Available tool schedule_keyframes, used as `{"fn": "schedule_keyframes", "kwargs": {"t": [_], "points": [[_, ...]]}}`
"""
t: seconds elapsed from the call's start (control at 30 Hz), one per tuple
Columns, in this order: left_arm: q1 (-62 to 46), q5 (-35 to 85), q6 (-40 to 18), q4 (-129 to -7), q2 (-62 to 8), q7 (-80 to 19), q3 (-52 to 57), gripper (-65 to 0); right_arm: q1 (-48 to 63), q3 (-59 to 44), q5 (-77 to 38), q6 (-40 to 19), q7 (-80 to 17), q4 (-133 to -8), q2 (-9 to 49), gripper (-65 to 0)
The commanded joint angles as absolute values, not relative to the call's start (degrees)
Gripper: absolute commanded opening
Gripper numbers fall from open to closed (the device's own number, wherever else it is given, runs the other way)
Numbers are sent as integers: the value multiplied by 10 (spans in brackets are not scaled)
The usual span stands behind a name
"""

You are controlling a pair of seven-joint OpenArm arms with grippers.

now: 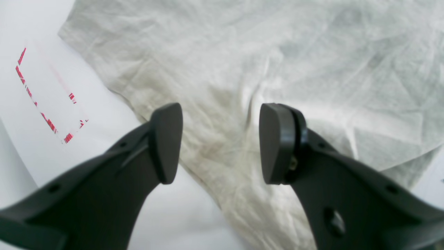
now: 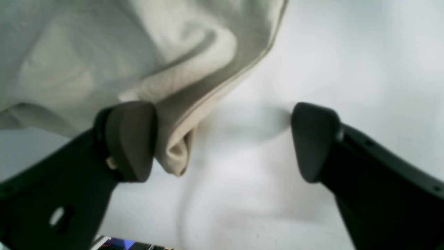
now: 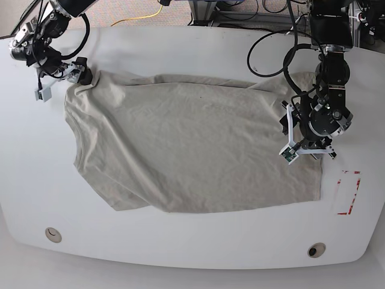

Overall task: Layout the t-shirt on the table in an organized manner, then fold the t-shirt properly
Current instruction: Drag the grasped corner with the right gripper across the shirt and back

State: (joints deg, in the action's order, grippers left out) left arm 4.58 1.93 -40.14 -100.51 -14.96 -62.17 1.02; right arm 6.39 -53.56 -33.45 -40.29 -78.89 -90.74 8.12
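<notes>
Left gripper [image 1: 221, 143] fingers [image 1: 166, 142] spread above the wrinkled t-shirt [image 1: 263, 69].

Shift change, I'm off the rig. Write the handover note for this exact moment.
Left gripper: open, empty, above the t-shirt near the red-outlined mark.
Right gripper: open; one finger touches a bunched fabric corner, nothing clamped.
T-shirt: spread across the table, wrinkled, the corner by the right gripper bunched.
Done: rough layout.
Left: flatten that corner, smooth out, then every fold.
</notes>
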Motion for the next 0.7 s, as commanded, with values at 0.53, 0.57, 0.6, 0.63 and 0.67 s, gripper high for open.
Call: {"fn": "schedule_keyframes", "kwargs": {"t": [0.53, 0.57, 0.6, 0.63, 0.67], "points": [[56, 21, -400, -1014, -155, -618, 15, -332, 50, -535, -331, -400, -800, -931, 85, -642], [56, 21, -400, -1015, -155, -618, 15, -332, 48, -535, -331, -400, -800, -939, 85, -642], [56, 21, -400, -1016, -155, -618, 15, -332, 44, -535, -332, -400, -800, -947, 85, -642], [56, 21, -400, -1016, -155, -618, 15, -332, 40, -535, -332, -400, -800, -953, 84, -642], [56, 21, -400, -1016, -155, -618, 15, -332, 32, -534, -332, -400, -800, -960, 80, -642]]}}
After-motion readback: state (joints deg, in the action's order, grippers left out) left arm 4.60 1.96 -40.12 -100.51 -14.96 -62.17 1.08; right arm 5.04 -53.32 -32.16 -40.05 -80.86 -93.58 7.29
